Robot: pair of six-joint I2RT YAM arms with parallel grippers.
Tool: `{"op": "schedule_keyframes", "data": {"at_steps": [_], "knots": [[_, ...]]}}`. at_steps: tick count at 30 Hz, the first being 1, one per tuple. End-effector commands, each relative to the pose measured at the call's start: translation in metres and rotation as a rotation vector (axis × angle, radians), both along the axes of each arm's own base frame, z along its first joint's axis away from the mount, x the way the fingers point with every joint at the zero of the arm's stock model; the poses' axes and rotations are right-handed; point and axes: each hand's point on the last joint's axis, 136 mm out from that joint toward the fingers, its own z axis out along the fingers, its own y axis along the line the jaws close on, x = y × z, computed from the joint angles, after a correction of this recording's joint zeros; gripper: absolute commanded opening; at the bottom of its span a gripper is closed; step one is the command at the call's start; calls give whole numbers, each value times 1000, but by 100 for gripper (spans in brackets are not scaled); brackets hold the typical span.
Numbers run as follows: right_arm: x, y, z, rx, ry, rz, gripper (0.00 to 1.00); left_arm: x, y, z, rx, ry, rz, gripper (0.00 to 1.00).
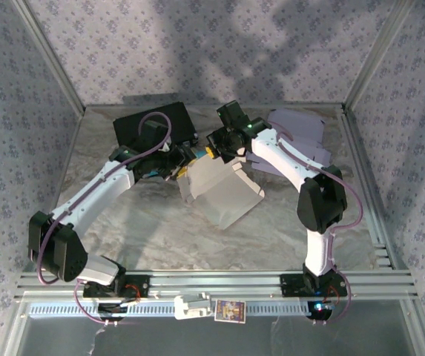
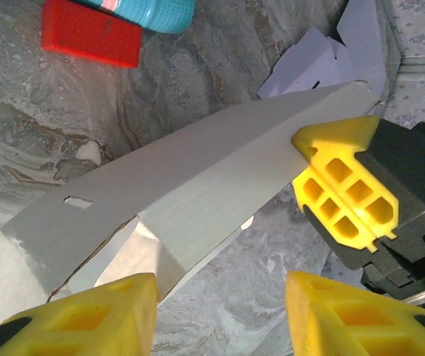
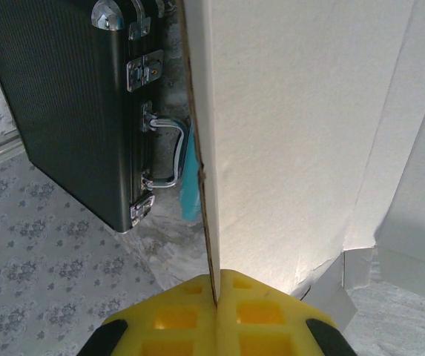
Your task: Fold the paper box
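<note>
1. From above, I see the flat, matte cardboard box just in front of the black case, its long axis slanting away from the case.
2. Left wrist: my left gripper stands spread beside the box.
3. Right wrist: my right gripper pinches the box's thin edge.

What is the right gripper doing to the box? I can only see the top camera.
Observer: The right gripper is shut on the thin edge of the paper box.
Operator: Is the left one squeezing too?
Observer: No, the left gripper is open, with the box just ahead of its fingers.
Operator: Anything hiding under the arms?
Observer: A red block lies on the table past the box.
</note>
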Motion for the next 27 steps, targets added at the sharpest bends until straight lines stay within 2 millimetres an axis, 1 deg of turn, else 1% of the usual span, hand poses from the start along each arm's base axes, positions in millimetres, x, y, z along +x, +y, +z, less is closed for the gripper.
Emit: {"op": "schedule_keyframes", "data": {"at_steps": [1, 3, 6, 8, 11, 13, 15, 17, 18, 20, 21, 23, 24, 25, 26, 27], "knots": [[-5, 2, 16, 36, -8, -7, 0, 5, -11, 6, -28, -13, -14, 49], [-5, 2, 17, 41, -6, -11, 0, 8, -12, 5, -30, -18, -14, 47], [-7, 2, 19, 44, -5, -18, 0, 13, -16, 8, -48, -38, -18, 44], [-9, -1, 19, 41, -1, -28, 0, 15, -16, 15, -40, -63, -27, 44], [-10, -8, 20, 48, 15, -63, 0, 14, -11, 32, -39, -110, -38, 49], [-11, -11, 23, 75, 24, -101, 0, 12, -3, 45, -44, -148, -32, 53], [-12, -16, 28, 109, 43, -149, 0, 10, 10, 59, -52, -187, -13, 54], [-14, -24, 35, 134, 73, -198, 0, 9, 31, 69, -52, -216, 23, 54], [-15, -29, 38, 145, 86, -223, 0, 9, 42, 69, -47, -220, 40, 54], [-15, -40, 45, 180, 110, -279, 0, 8, 65, 62, -48, -211, 91, 52], [-15, -45, 49, 192, 119, -298, 0, 9, 74, 53, -59, -198, 113, 49], [-16, -56, 55, 218, 154, -332, 0, 10, 89, 29, -88, -167, 157, 45], [-16, -61, 58, 226, 166, -344, 0, 9, 92, 14, -114, -141, 173, 43], [-16, -67, 62, 233, 172, -358, 0, 12, 93, 4, -156, -133, 190, 40], [-16, -71, 64, 237, 176, -373, 0, 14, 92, -7, -189, -128, 197, 37], [-15, -76, 66, 246, 180, -392, 0, 14, 91, -16, -199, -123, 196, 32]]}}
